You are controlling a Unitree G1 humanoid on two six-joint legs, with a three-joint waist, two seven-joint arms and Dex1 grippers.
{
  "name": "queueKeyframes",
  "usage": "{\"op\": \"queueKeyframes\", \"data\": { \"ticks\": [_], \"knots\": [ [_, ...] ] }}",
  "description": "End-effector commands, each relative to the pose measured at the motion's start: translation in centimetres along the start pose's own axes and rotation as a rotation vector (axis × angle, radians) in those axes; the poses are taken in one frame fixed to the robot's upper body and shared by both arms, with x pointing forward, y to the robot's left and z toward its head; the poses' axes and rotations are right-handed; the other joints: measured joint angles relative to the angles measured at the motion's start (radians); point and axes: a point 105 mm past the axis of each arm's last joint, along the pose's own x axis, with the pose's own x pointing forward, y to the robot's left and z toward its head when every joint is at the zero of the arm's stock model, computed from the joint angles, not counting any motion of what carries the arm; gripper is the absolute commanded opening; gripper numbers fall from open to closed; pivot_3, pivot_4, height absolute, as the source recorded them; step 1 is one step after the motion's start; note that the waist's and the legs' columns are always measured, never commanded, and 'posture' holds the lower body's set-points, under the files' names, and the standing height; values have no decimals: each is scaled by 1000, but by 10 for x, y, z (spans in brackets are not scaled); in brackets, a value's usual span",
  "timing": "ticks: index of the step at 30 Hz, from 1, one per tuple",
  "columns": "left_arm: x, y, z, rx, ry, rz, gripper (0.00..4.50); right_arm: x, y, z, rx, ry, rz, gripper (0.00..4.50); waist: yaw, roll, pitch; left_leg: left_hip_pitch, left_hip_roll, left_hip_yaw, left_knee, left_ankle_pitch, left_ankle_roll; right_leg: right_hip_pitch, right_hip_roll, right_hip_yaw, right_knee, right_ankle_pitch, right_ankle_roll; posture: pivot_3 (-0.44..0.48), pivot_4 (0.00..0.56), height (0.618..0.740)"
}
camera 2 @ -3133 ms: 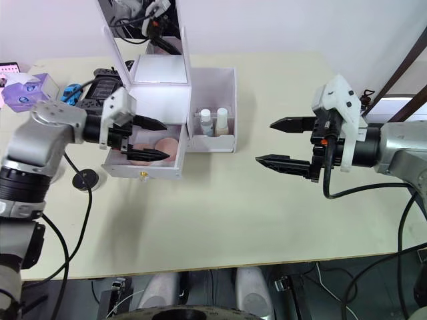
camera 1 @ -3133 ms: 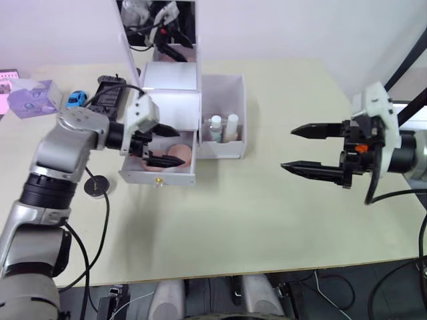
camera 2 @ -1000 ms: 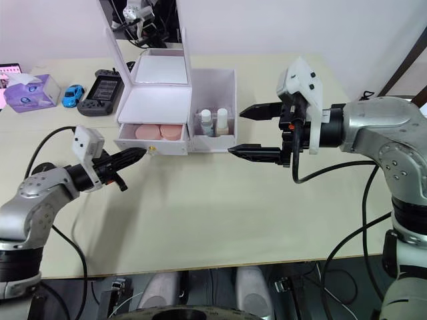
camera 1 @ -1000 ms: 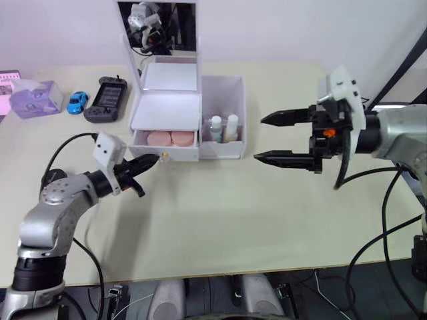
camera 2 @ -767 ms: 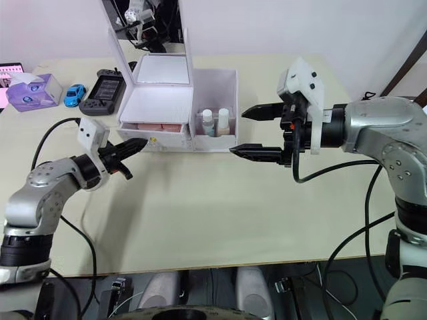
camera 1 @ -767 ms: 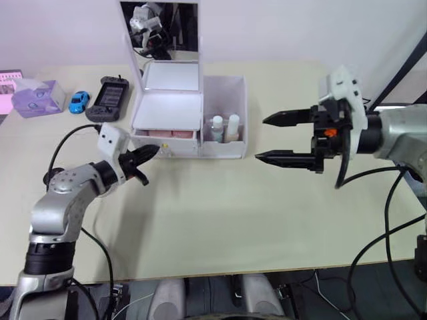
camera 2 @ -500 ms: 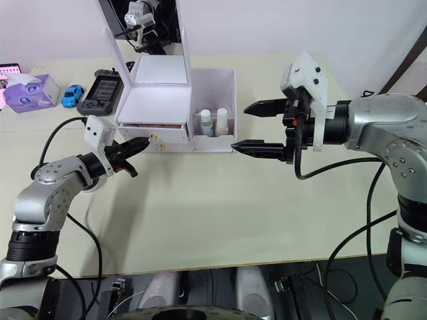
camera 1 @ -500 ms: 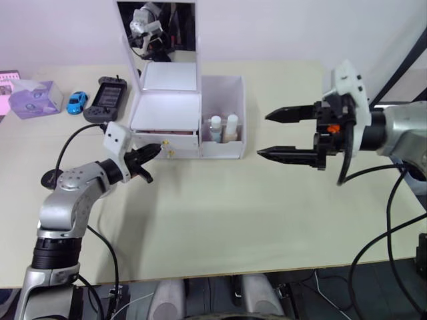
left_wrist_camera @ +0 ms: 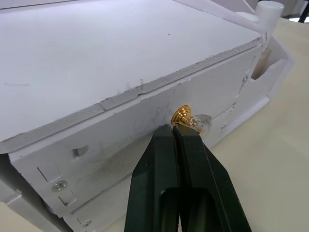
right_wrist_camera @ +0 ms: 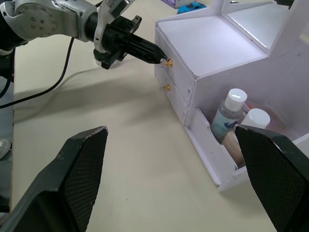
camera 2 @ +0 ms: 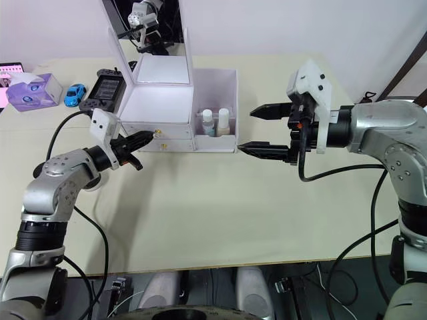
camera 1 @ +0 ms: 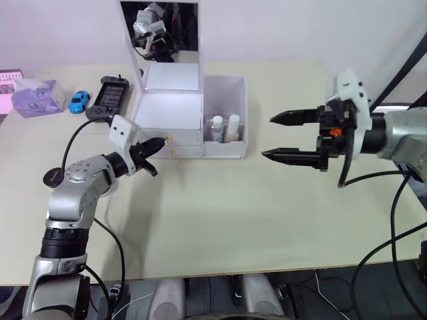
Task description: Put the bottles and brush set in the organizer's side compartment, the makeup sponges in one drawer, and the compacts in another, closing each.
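Note:
The white organizer (camera 1: 175,110) stands at the back of the table with its mirror upright and both drawers closed. My left gripper (camera 1: 160,143) is shut, its tips against the upper drawer's gold knob (left_wrist_camera: 184,117). The makeup sponges are hidden inside that drawer. Two white-capped bottles (camera 1: 223,128) stand upright in the side compartment (camera 1: 227,100). The brush set is behind them. One black compact (camera 1: 55,177) lies on the table left of my left arm. My right gripper (camera 1: 267,137) hovers open to the right of the organizer, holding nothing.
A purple tissue box (camera 1: 37,98), a blue toy car (camera 1: 78,100) and a black handheld game console (camera 1: 107,99) sit at the back left. A black cable loops beside my left arm. Bare tabletop stretches in front of the organizer.
My shut left gripper moved toward the organizer, and the upper drawer with the pink sponges slid fully shut. The right gripper drifted slightly to the left and stayed open.

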Motion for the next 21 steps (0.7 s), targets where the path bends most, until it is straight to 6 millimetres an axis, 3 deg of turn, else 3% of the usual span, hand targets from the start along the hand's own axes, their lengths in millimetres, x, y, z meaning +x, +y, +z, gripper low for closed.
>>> {"op": "queueKeyframes", "data": {
  "ticks": [1, 5, 11, 15, 19, 21],
  "knots": [
    [2, -3, 10, 34, -36, -7, 63, -10, -2, 10, -52, -24, -32, 4500, 1, 0, 0, 0, 0, 0, 0, 0, 0, 0, 0, 0, 0, 0, 0, 0, 150, 740],
    [-6, -2, 7, 37, -17, -15, 63, -11, 0, 7, -16, -33, -14, 4500, -1, 0, 0, 0, 0, 0, 0, 0, 0, 0, 0, 0, 0, 0, 0, 0, 150, 740],
    [-43, -7, 11, -37, -6, -130, 63, -14, 1, 5, 78, -74, -35, 4500, -7, 0, 0, 0, 0, 0, -1, 0, 0, -1, 0, 0, 0, 0, 0, 0, 150, 740],
    [-84, 29, 12, -7, 27, -29, 1374, -36, -23, -24, 192, -75, -171, 4500, -4, 0, 0, 0, 1, 0, -1, 0, 0, -1, 0, 0, 0, 0, 0, 0, 150, 740],
    [-113, 58, 14, 28, 31, 75, 3457, -58, -39, -50, 223, -60, -283, 4500, -1, 1, 1, 0, -1, 2, 0, 0, 0, 0, -2, 0, -1, 0, 0, 0, 150, 740],
    [-146, 81, 2, 50, 72, 166, 4443, -79, -52, -80, 254, -24, -407, 4500, -3, -1, 0, 0, -1, 2, 0, 0, 0, 0, -2, 0, -1, 0, 0, 0, 150, 740]
  ]
}}
